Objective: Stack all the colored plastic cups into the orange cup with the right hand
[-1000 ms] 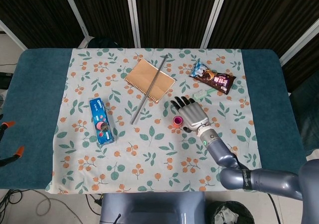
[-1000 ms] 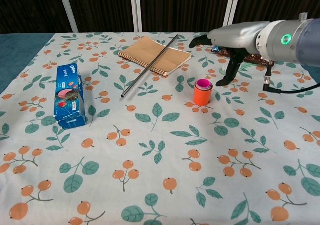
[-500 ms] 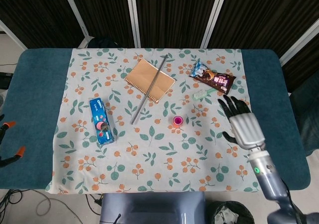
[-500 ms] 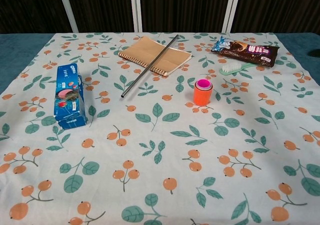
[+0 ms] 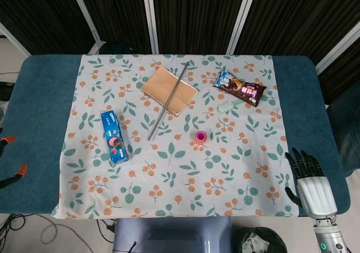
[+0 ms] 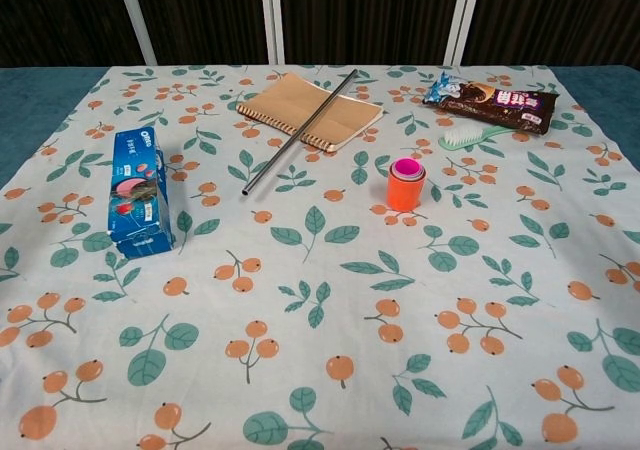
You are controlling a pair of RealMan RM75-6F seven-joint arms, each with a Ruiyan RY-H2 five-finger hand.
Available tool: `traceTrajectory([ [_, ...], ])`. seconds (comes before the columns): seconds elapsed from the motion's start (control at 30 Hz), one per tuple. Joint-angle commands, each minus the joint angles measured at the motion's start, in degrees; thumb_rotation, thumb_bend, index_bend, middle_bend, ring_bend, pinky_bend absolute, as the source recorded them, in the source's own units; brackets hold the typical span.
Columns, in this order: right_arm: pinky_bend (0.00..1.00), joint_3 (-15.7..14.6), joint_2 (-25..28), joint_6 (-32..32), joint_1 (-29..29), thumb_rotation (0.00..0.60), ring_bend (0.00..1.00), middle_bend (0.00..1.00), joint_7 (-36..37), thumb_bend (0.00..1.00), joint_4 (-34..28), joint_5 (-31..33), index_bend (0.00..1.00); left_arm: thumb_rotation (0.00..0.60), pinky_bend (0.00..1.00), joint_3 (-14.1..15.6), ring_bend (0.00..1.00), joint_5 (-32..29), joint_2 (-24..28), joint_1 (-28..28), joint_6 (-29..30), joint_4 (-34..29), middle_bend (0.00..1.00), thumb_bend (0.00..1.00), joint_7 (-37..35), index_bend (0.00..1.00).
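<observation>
Right hand (image 5: 311, 184) shows only in the head view, at the bottom-right corner of frame. Palm side faces down, back of the hand toward the camera, fingers (image 5: 298, 162) spread apart and pointing up-frame, thumb out to the side. Holding nothing. Wrist runs down out of frame, green LED lit on it. Chest view shows no arm. Left hand's orange-tipped fingers visible at the left edge of the head view.

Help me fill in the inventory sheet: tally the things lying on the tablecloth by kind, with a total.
Stack of nested cups in the orange cup: 1
Oreo box: 1
Spiral notebook: 1
Metal rod: 1
Snack packet: 1
Green brush: 1
Total: 6
</observation>
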Motion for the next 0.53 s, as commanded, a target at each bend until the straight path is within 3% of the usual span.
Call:
traceTrajectory([
  [0.03, 0.14, 1.2, -1.1, 0.1, -0.7, 0.600, 0.02, 0.00, -0.9, 0.31, 1.1, -0.3, 0.00, 0.600, 0.00, 0.0, 0.00, 0.0, 0.0, -0.1, -0.1, 0.1, 0.01, 0.24, 0.0, 0.23],
  [0.53, 0.14, 5.0, -0.5, -0.1, -3.6, 0.600, 0.02, 0.00, 0.1, 0.31, 1.7, -1.3, 0.00, 0.600, 0.00, 0.4, 0.00, 0.2, -0.1, -0.1, -0.3, 0.1, 0.01, 0.24, 0.9, 0.23],
])
